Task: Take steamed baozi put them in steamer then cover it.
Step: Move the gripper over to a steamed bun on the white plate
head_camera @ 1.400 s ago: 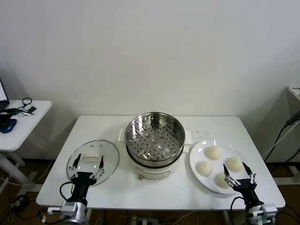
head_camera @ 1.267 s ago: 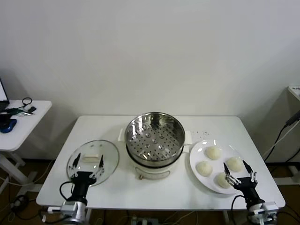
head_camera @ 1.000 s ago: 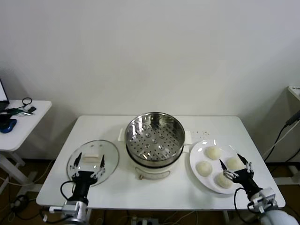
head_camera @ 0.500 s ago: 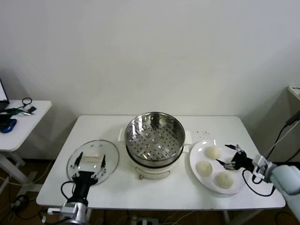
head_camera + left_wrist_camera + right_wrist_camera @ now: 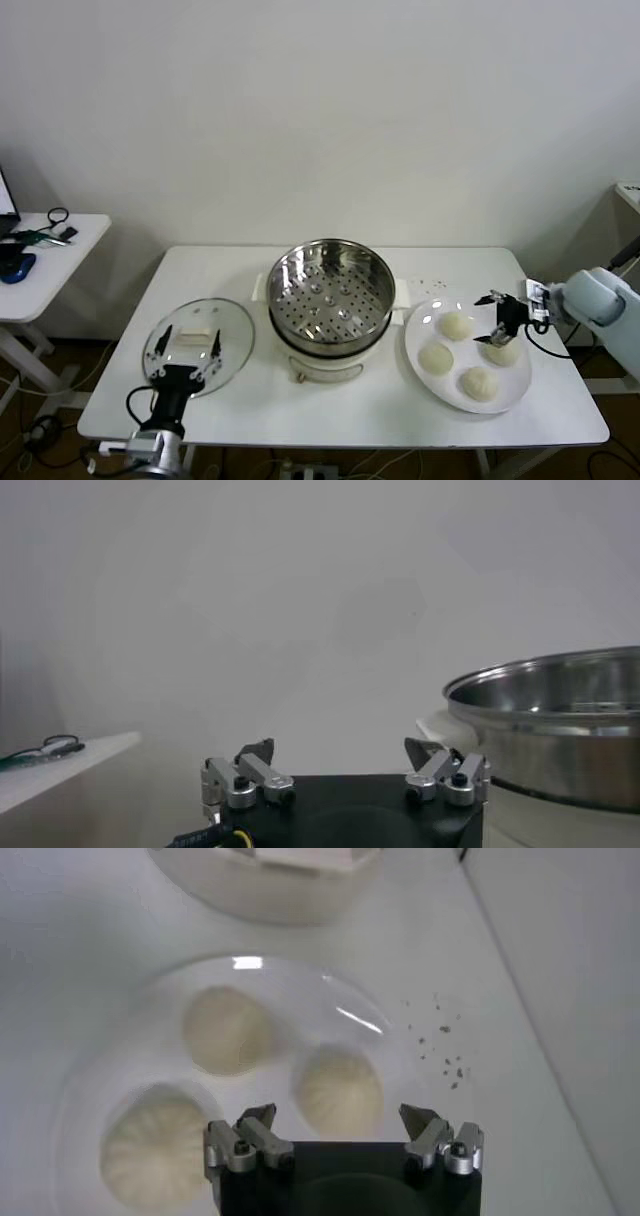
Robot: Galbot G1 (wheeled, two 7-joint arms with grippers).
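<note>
First pick ahead. Right gripper [image 5: 497, 318] spread wide, poised over baozi [image 5: 502, 350] on plate [image 5: 440, 382]; steamer [image 5: 328, 286] empty, off to its side. Next: descend, close gently. Left gripper [image 5: 188, 353] open, parked beside cover [image 5: 190, 337].

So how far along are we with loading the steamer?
Nothing is loaded yet: the shiny perforated steel steamer holds nothing, and all four cream-white baozi sit on the white plate. The right gripper hangs open over one. The glass cover lies on the table near the parked left gripper.
</note>
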